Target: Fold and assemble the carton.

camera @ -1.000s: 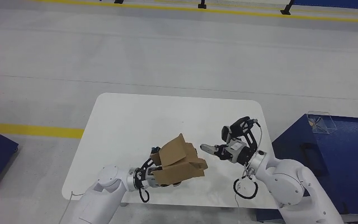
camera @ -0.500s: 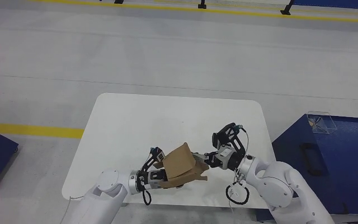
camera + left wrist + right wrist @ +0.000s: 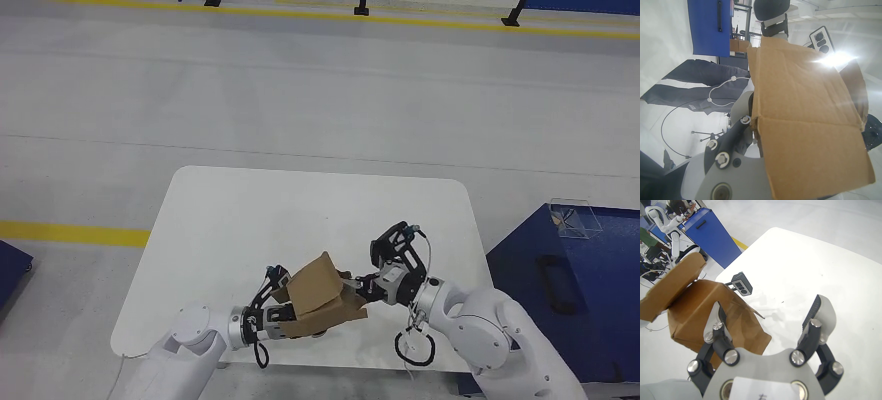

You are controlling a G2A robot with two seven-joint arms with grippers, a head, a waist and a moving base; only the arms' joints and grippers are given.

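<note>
Brown corrugated cardboard carton [image 3: 318, 297], partly folded, one flap raised: clamped between fingers of left gripper [image 3: 283, 306], over near edge of white rounded table [image 3: 250, 210]. Right gripper [image 3: 768, 306]: fingers spread wide, holding nothing; one finger [image 3: 715, 313] against carton's creased wall, other over bare tabletop

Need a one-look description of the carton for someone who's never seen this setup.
Find the white table; over its robot-side half is the carton. It is the only brown cardboard piece there, half folded with flaps sticking out, held in the left gripper.
</note>
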